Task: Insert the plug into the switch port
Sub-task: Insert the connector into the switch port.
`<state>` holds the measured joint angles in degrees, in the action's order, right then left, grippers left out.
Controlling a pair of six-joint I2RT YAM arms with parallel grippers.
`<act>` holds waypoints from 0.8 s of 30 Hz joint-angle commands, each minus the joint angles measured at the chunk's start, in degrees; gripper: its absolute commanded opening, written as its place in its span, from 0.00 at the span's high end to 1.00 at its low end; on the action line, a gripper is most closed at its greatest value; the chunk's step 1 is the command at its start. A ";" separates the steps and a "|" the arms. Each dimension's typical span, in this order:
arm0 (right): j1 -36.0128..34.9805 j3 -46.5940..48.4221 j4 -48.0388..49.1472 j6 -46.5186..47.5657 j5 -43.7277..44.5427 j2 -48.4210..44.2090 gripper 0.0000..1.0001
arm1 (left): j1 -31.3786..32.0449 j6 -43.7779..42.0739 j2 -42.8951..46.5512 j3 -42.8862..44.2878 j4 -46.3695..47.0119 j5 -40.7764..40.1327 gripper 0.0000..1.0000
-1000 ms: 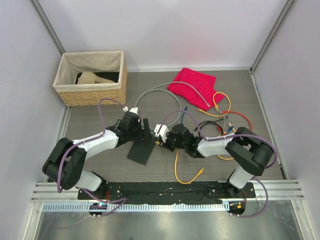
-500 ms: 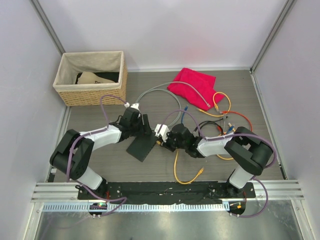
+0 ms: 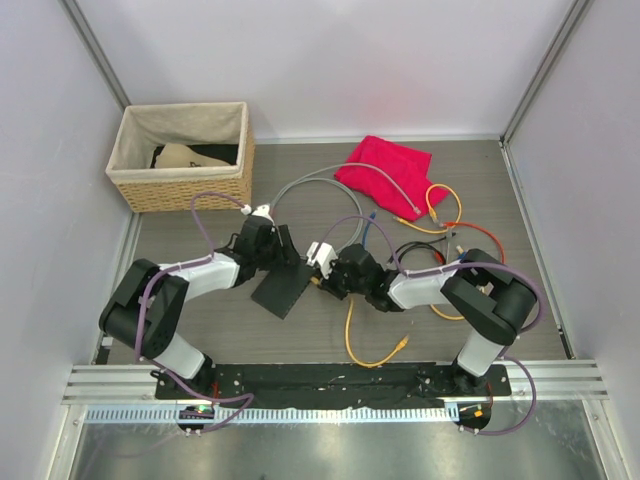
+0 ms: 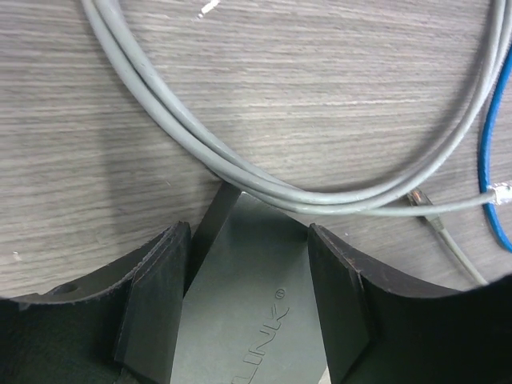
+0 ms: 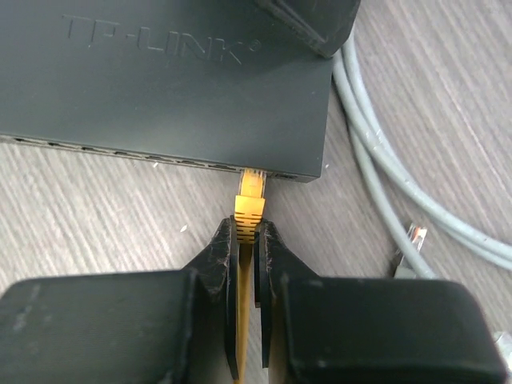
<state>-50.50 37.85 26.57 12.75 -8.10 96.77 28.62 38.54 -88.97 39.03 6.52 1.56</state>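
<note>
The basket point(image 3: 180, 186) holds a tan thing point(image 3: 186, 155). The switch point(image 5: 160, 88) says TP-LINK. The right end effector point(image 5: 246, 240) pinches the yellow plug point(image 5: 250, 200). The left end effector point(image 4: 250, 244) sits around the switch; I cannot tell if it grips.

- wicker basket point(image 3: 180, 190) at far left of table, cloth liner; something beige and something dark inside, can't tell what
- red cloth point(image 3: 385, 162) crumpled, far centre-right, near back wall
- grey cable point(image 3: 288, 186) looped on table between basket and red cloth; wrist view shows two strands running side by side point(image 4: 160, 104)
- one end of the grey cable crosses over the red cloth
- blue cable point(image 3: 371, 222) just below the cloth, grey cable's clear plug end seen in left wrist view point(image 4: 498, 192)
- tangle at right: orange cable point(image 3: 440, 205), red cable point(image 3: 480, 232), black cable point(image 3: 420, 250), overlapping
- table point(image 3: 260, 340) grey wood-grain
- metal rail point(image 3: 340, 412) along near edge
</note>
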 commanded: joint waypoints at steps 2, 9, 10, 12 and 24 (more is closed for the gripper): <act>-1.44 8.12 20.02 -0.19 -3.50 0.61 0.99 | 3.90 2.95 -3.14 -0.63 -7.82 11.02 0.37; -1.36 2.34 16.41 -2.81 -2.02 1.58 0.99 | 2.93 -1.89 -3.75 7.71 -15.04 -7.97 0.23; -1.36 1.62 16.67 -3.26 -1.31 1.66 0.98 | 3.02 -2.42 -4.89 8.95 -16.53 -10.07 0.20; -1.36 -0.30 16.50 -4.05 0.53 1.58 0.94 | 2.93 -2.60 -5.69 12.20 -17.94 -11.93 0.18; -0.39 -2.70 -4.02 -7.65 10.18 -15.89 0.43 | 2.40 -2.42 10.38 22.40 -35.23 -20.45 0.00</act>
<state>-51.53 32.45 30.57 6.59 -2.92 89.52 31.20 36.71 -88.05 55.55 -19.92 -14.09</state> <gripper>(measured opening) 0.521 0.995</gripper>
